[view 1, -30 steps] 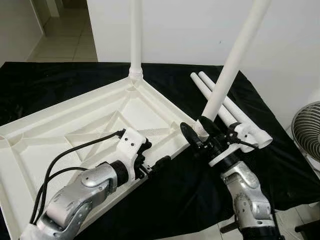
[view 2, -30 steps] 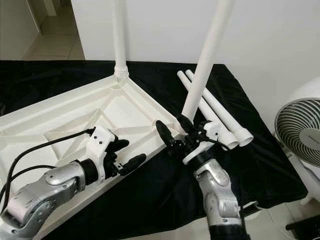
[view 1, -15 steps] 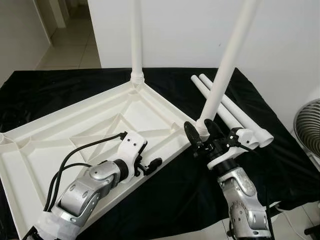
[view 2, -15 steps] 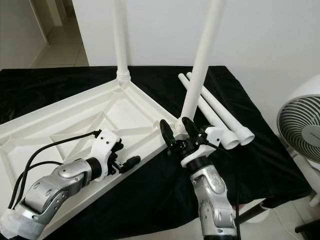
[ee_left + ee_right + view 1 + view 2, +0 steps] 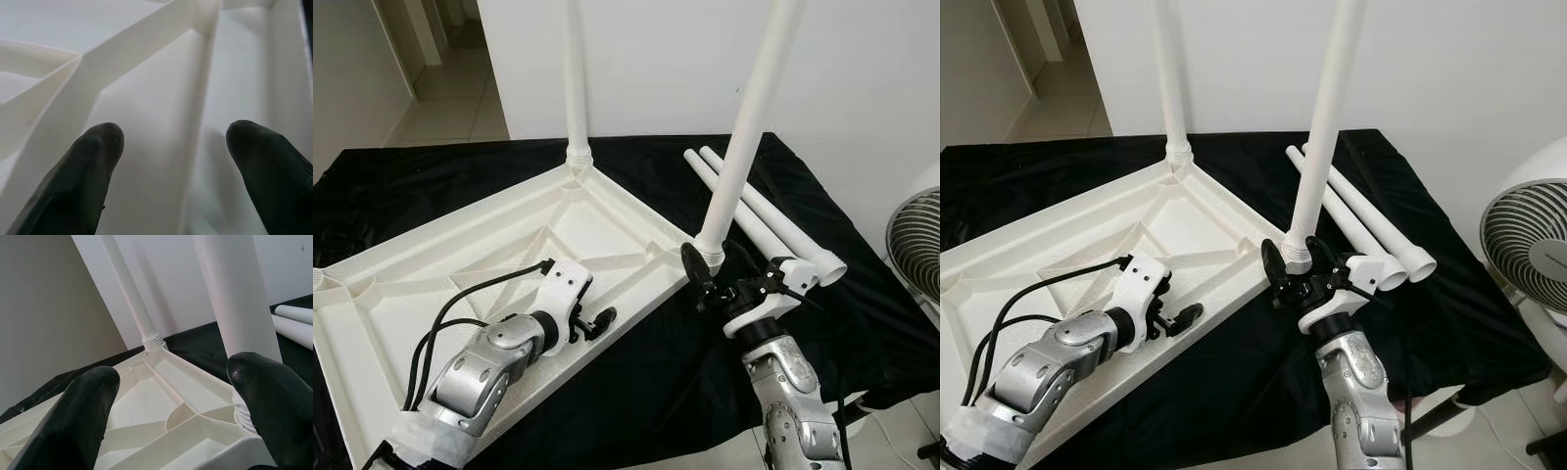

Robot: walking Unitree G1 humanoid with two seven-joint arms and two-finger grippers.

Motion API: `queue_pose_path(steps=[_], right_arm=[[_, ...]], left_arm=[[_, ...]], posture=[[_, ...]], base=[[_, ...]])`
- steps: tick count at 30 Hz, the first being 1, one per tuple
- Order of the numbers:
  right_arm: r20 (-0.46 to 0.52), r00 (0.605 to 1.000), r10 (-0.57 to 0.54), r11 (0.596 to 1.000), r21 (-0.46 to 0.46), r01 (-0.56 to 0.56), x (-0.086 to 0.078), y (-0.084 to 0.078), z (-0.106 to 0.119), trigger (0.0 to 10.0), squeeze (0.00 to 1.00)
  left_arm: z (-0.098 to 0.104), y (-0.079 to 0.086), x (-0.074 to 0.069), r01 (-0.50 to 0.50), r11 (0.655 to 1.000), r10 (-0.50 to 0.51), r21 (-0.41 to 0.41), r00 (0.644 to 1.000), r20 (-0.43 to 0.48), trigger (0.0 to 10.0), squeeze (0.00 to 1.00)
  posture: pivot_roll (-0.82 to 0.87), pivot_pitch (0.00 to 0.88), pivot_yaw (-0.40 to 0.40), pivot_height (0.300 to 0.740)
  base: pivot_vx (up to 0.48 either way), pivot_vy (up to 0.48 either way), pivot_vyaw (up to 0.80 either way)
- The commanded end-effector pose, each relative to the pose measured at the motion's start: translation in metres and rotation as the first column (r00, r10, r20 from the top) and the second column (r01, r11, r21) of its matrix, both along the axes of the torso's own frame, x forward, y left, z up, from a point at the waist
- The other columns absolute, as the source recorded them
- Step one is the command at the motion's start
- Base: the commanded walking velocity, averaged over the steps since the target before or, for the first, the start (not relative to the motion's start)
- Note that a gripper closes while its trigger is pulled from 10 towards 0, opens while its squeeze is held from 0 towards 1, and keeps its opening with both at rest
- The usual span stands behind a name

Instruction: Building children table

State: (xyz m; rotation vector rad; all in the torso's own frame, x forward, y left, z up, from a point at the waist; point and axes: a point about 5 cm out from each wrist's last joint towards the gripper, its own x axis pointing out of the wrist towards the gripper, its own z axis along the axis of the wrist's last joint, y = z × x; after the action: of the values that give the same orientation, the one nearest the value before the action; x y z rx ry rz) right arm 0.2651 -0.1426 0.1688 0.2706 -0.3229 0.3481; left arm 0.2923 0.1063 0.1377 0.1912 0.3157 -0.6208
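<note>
Left gripper (image 5: 592,323) fingers wide over upturned tabletop (image 5: 460,264), right gripper (image 5: 1298,269) fingers wide around leg (image 5: 744,147) base at tabletop's 3 o'clock corner, not gripping

We see a white table top (image 5: 460,264) lying upside down on a black cloth (image 5: 636,392). One white leg (image 5: 575,88) stands up from its far corner. A second leg (image 5: 749,127) stands at the near right corner, leaning a little. Our right gripper (image 5: 710,269) is at the bottom of that leg, with its black fingers spread apart. Our left gripper (image 5: 592,323) is over the near edge of the table top. Two more legs (image 5: 773,220) lie side by side on the cloth. A fan (image 5: 915,245) peeks in at the right.
</note>
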Motion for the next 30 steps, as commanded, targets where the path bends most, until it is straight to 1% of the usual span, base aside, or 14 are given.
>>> queue_pose_path(steps=[1, 6, 7, 8, 16, 17, 22, 25, 26, 27, 29, 30], right_arm=[[0.014, 1.000, -0.014, 1.000, 0.000, 0.014, -0.0032, 0.0007, 0.0025, 10.0, 0.00], [0.010, 1.000, -0.027, 1.000, 0.004, 0.027, -0.0042, 0.0011, 0.0027, 10.0, 0.00], [0.010, 0.999, -0.031, 1.000, 0.006, 0.031, -0.0045, 0.0013, 0.0028, 10.0, 0.00], [0.008, 0.999, -0.037, 0.999, 0.010, 0.037, -0.0051, 0.0017, 0.0028, 10.0, 0.00], [0.002, 0.999, -0.047, 0.999, 0.012, 0.047, -0.0063, 0.0016, 0.0019, 10.0, 0.00], [0.001, 0.999, -0.049, 0.999, 0.012, 0.049, -0.0064, 0.0017, 0.0019, 10.0, 0.00], [0.000, 0.999, -0.046, 0.999, 0.012, 0.046, -0.0050, 0.0025, 0.0026, 10.0, 0.00], [0.000, 0.999, -0.046, 0.999, 0.012, 0.046, -0.0046, 0.0027, 0.0029, 10.0, 0.00], [0.001, 0.999, -0.047, 0.999, 0.011, 0.047, -0.0042, 0.0025, 0.0033, 10.0, 0.00], [0.001, 0.999, -0.047, 0.999, 0.011, 0.047, -0.0042, 0.0025, 0.0033, 10.0, 0.00], [0.001, 0.999, -0.052, 0.999, 0.011, 0.052, -0.0038, 0.0018, 0.0039, 10.0, 0.00], [0.001, 0.999, -0.052, 0.999, 0.011, 0.052, -0.0038, 0.0018, 0.0039, 10.0, 0.00]], left_arm=[[-0.0091, 0.0108, 0.0043, -0.133, 0.990, 0.134, 0.056, 0.991, -0.019, 10.0, 0.00], [-0.0097, 0.0133, 0.0074, -0.165, 0.984, 0.166, 0.061, 0.986, -0.023, 10.0, 0.00], [-0.0102, 0.0151, 0.0091, -0.181, 0.981, 0.183, 0.065, 0.983, -0.023, 4.6, 0.00], [-0.0111, 0.0170, 0.0109, -0.202, 0.977, 0.204, 0.066, 0.979, -0.026, 0.0, 0.00], [-0.0104, 0.0171, 0.0119, -0.224, 0.971, 0.226, 0.080, 0.974, -0.019, 0.0, 0.00], [-0.0101, 0.0157, 0.0107, -0.214, 0.972, 0.216, 0.100, 0.976, -0.014, 0.0, 0.00], [-0.0097, 0.0127, 0.0073, -0.184, 0.975, 0.186, 0.128, 0.982, -0.007, 0.0, 0.00], [-0.0097, 0.0127, 0.0071, -0.186, 0.974, 0.189, 0.129, 0.982, -0.007, 0.0, 0.00], [-0.0078, 0.0144, 0.0090, -0.232, 0.967, 0.233, 0.108, 0.972, -0.002, 0.0, 0.00], [-0.0078, 0.0144, 0.0090, -0.232, 0.967, 0.233, 0.108, 0.972, -0.002, 0.0, 0.00], [-0.0041, 0.0171, 0.0125, -0.316, 0.946, 0.316, 0.068, 0.949, 0.008, 0.0, 0.00], [-0.0041, 0.0171, 0.0125, -0.316, 0.946, 0.316, 0.068, 0.949, 0.008, 0.0, 0.00]], posture=[[-0.03, 0.066, 0.054, 0.740], [-0.04, 0.068, 0.060, 0.740], [-0.04, 0.071, 0.064, 0.740], [-0.04, 0.073, 0.066, 0.740], [-0.04, 0.077, 0.068, 0.740], [-0.04, 0.083, 0.067, 0.740], [-0.03, 0.086, 0.066, 0.740], [-0.03, 0.088, 0.066, 0.740], [-0.03, 0.090, 0.066, 0.740], [-0.03, 0.090, 0.066, 0.740], [-0.03, 0.091, 0.067, 0.740], [-0.03, 0.091, 0.067, 0.740]], base=[[0.000, 0.000, 0.00], [0.000, 0.000, 0.00], [0.000, 0.000, 0.00], [0.000, 0.000, 0.00], [0.000, 0.000, 0.00], [0.000, 0.000, 0.00], [0.000, 0.000, 0.00], [0.000, 0.000, 0.00], [0.000, 0.000, 0.00], [0.000, 0.000, 0.00], [0.000, 0.000, 0.00], [0.000, 0.000, 0.00]])
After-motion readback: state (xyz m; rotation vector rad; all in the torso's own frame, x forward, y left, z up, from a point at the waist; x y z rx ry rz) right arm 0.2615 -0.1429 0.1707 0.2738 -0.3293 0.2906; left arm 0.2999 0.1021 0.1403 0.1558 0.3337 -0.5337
